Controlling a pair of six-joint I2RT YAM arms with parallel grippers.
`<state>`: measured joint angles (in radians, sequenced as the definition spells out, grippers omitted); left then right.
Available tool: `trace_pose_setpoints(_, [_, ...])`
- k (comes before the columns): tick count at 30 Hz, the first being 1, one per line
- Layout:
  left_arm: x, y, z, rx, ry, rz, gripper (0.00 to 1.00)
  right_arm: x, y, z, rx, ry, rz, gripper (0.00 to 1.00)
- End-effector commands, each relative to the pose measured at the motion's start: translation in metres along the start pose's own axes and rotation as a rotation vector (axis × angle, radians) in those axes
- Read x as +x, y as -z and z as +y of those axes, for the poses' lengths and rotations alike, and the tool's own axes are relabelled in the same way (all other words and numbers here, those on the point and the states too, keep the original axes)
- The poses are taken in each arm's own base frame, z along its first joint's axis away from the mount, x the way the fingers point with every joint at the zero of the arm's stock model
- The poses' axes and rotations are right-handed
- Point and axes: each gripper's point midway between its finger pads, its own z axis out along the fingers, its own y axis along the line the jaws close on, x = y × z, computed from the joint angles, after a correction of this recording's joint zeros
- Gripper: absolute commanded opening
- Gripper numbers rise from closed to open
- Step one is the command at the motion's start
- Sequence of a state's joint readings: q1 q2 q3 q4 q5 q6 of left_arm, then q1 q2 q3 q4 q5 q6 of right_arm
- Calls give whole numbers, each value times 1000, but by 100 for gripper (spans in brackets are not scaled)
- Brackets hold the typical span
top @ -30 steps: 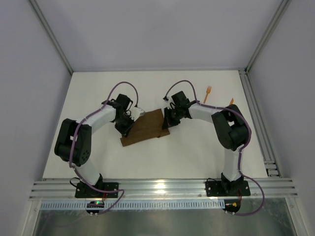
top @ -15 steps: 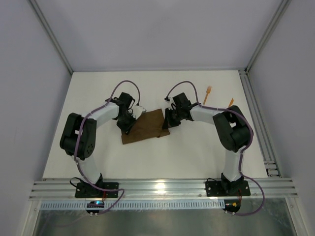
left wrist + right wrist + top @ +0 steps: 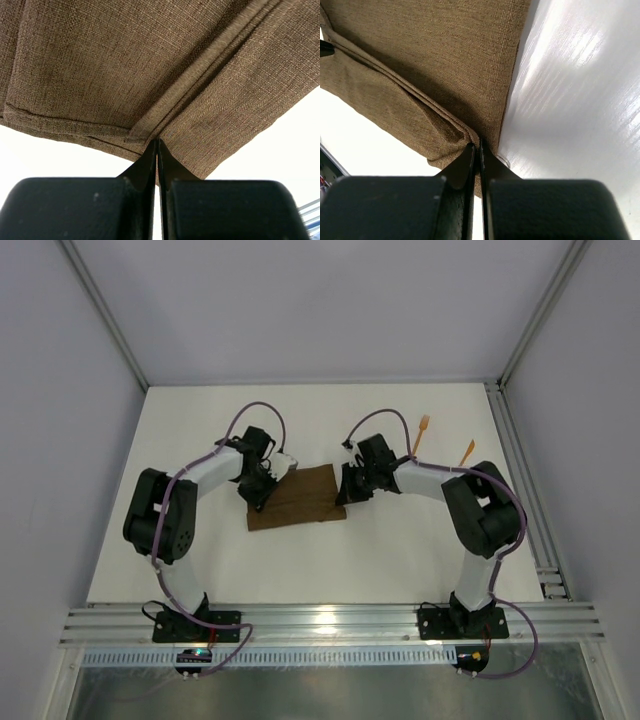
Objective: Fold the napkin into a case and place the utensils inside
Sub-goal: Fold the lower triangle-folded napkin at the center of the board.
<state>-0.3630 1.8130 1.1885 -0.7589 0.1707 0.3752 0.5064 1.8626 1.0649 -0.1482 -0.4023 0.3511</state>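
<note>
The flat white table point(image 3: 300, 560) carries a dark brown woven cloth napkin point(image 3: 300, 498) (folded in layers) near its middle, with an orange plastic fork point(image 3: 421, 432) and an orange pointed plastic piece point(image 3: 467, 451) lying far right.

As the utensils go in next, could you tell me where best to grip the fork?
Probably mid-handle, coming straight down from above: the fork lies flat on the table, tines pointing away, its narrow handle free on both sides.

Overhead from behind, wrist close-ups share napkin point(image 3: 297, 498)
</note>
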Motion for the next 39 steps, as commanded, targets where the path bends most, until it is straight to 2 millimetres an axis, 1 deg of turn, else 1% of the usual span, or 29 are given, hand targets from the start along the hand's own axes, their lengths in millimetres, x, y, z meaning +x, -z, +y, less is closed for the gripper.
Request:
trace_pose_setpoints(1, [1,-7,11,-41,-21,19,0,-17,17,1,34,12,-77,3])
trace_pose_setpoints(5, [0,-8,14,-48,-20,29,0,-12,10,-3,35,3,-50,3])
trace_pose_setpoints(8, [1,-8,13,-43,-22,33,0,-12,6,-4,29,-1,-48,4])
trace_pose_setpoints(9, [1,-8,13,-43,-23,32,0,-14,6,-2,23,4,-46,9])
trace_pose_setpoints(10, [1,-8,13,-42,-23,31,0,-12,4,-3,26,2,-35,13])
trace_pose_setpoints(11, [1,-9,12,-40,-24,31,0,-15,5,-3,27,14,-38,17])
trace_pose_setpoints(12, [-1,-8,11,-34,-22,23,0,-15,6,-2,29,19,-36,29])
trace_pose_setpoints(13, [-2,-8,11,-31,-22,18,0,-19,9,-1,29,26,-45,35])
trace_pose_setpoints(15, [-4,-7,7,-14,-25,4,0,-27,16,5,25,54,-61,44])
trace_pose_setpoints(16, [-4,-7,6,-13,-25,3,0,-34,24,9,24,66,-85,46])
trace_pose_setpoints(17, [-4,-8,6,-13,-25,3,0,-41,29,13,23,82,-104,47])
trace_pose_setpoints(19, [-1,-11,7,-15,-24,7,0,-49,40,12,64,101,-128,48])
trace_pose_setpoints(20, [-1,-11,7,-16,-26,6,1,-58,51,16,73,115,-162,48])
trace_pose_setpoints(21, [-1,-12,7,-15,-26,7,1,-58,57,15,93,120,-168,49])
trace_pose_setpoints(22, [0,-12,6,-14,-23,7,1,-63,63,11,142,124,-195,50])
trace_pose_setpoints(23, [0,-12,6,-15,-21,5,1,-68,72,12,165,134,-223,50])
trace_pose_setpoints(25, [-1,-11,7,-18,-21,2,1,-67,78,10,251,172,-247,50])
trace_pose_setpoints(26, [-2,-10,7,-21,-21,0,2,-69,82,13,273,187,-260,50])
trace_pose_setpoints(28, [-2,-9,8,-25,-20,0,2,-67,81,17,305,228,-269,49])
trace_pose_setpoints(29, [-3,-9,7,-23,-18,-2,2,-58,74,34,267,269,-253,39])
trace_pose_setpoints(31, [-3,-8,7,-23,-17,-4,3,-47,54,63,130,320,-219,29])
trace_pose_setpoints(32, [-3,-8,7,-23,-15,-2,3,-33,44,83,7,319,-165,18])
trace_pose_setpoints(33, [-2,-8,7,-26,-15,-1,4,-27,30,87,-40,296,-142,12])
trace_pose_setpoints(34, [-2,-8,7,-26,-14,-1,4,-20,23,88,-68,253,-121,8])
trace_pose_setpoints(35, [-3,-8,7,-27,-11,-3,4,-20,17,95,-119,245,-120,3])
trace_pose_setpoints(36, [-3,-7,7,-27,-8,-4,4,-17,12,95,-132,228,-111,3])
trace_pose_setpoints(37, [-3,-7,7,-28,-5,-5,5,-10,2,89,-133,210,-84,3])
trace_pose_setpoints(38, [-4,-7,7,-26,-1,-9,5,-8,-3,89,-137,191,-72,3])
trace_pose_setpoints(39, [-4,-5,7,-29,0,-12,7,-8,-8,84,-131,175,-64,3])
